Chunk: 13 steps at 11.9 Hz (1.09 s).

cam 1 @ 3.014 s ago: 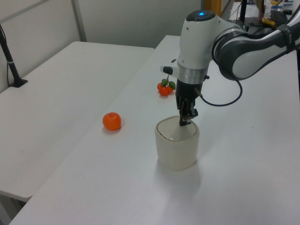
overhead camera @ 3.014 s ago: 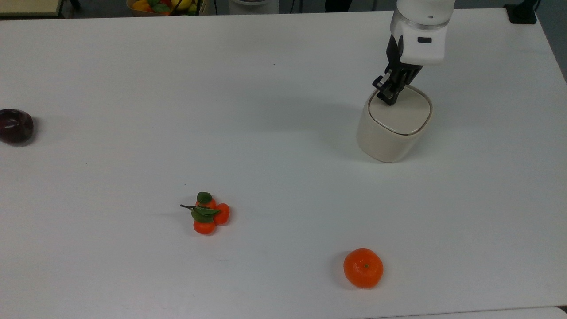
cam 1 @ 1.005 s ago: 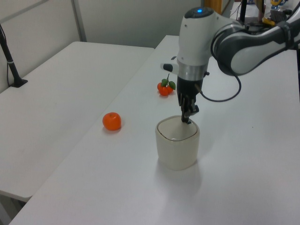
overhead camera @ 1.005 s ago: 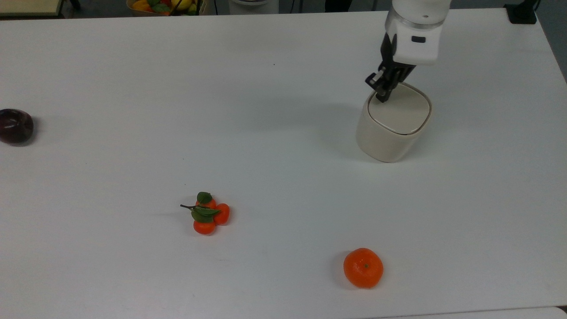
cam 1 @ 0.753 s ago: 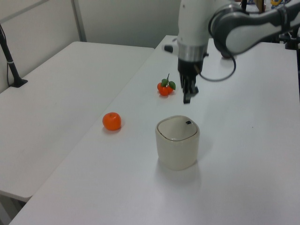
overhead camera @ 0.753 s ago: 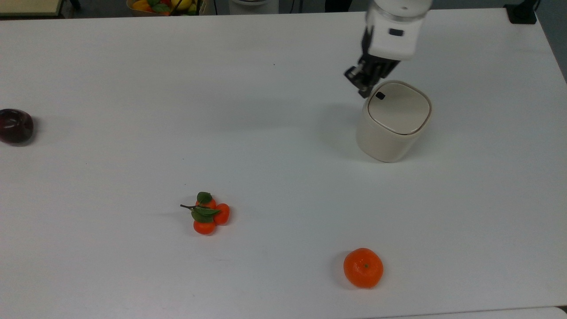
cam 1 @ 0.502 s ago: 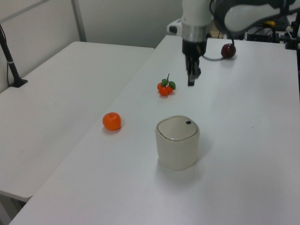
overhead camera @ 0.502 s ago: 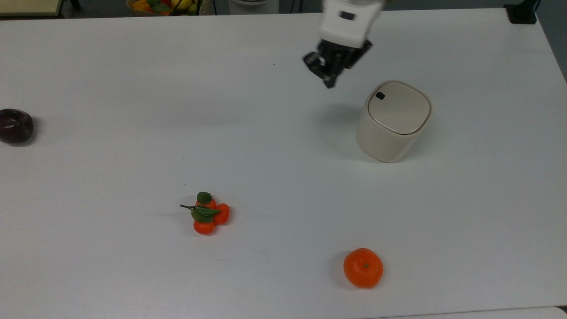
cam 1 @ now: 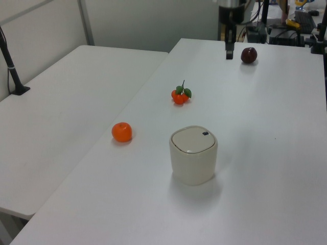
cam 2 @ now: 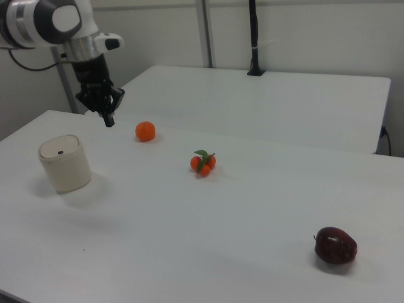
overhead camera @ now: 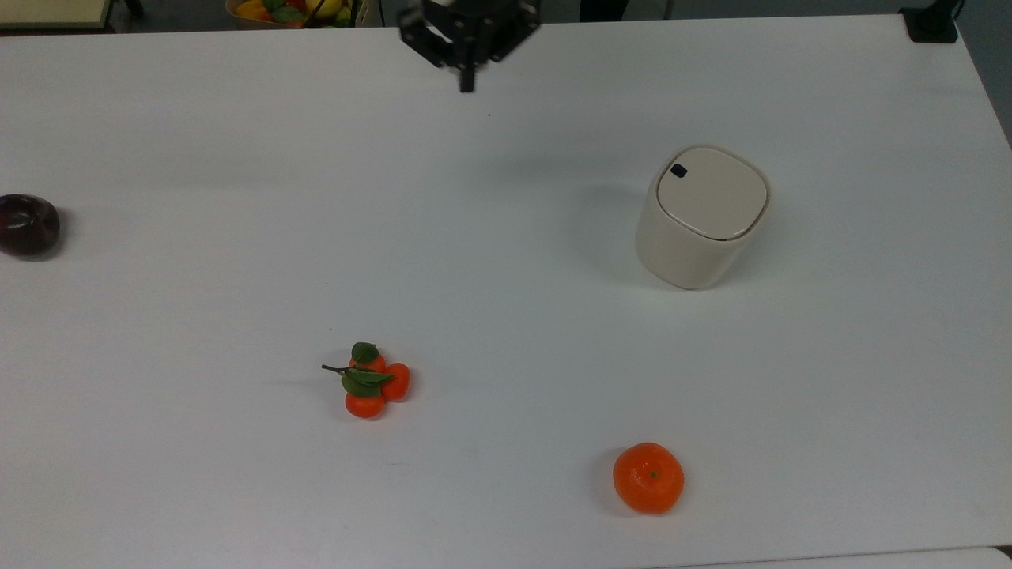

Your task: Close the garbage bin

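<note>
Cream bin (overhead camera: 700, 221), orange mandarin (overhead camera: 648, 477), dark red apple (cam 2: 335, 245), white table (overhead camera: 237, 237).

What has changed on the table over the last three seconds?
The gripper, which was pressing down on the lid of the bin, has lifted off and swung away toward the top view's upper left, now well clear of it. It carried nothing. The bin stays shut in place; the orange, the small leafy oranges and the dark fruit haven't moved.

The table (overhead camera: 506, 261) is seen from above in the top view. It is viewed obliquely from opposite ends in the left and right views. The garbage bin (overhead camera: 702, 215) is shared by all three.
</note>
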Each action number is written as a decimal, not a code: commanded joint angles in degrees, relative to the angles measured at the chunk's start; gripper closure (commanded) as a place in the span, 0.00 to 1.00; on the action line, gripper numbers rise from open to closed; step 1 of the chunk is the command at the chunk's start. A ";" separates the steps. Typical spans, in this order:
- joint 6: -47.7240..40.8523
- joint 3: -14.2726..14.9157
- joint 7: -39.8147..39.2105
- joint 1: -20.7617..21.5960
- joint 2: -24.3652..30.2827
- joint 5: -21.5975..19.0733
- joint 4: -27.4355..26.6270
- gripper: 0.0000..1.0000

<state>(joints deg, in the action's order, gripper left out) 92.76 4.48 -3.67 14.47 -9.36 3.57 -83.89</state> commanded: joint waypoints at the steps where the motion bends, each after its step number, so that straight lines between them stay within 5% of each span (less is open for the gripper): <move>1: -3.45 -0.52 3.41 -3.21 3.12 0.21 -1.71 0.95; 4: -4.69 -0.44 3.59 -4.09 3.82 0.47 -1.71 0.63; 5: -5.13 -0.52 3.67 -4.36 4.17 0.39 -1.80 0.35; 7: -5.83 -0.44 3.67 -4.97 5.14 0.47 -1.89 0.00; 13: -5.75 -0.35 3.76 -6.03 6.28 0.56 -2.15 0.00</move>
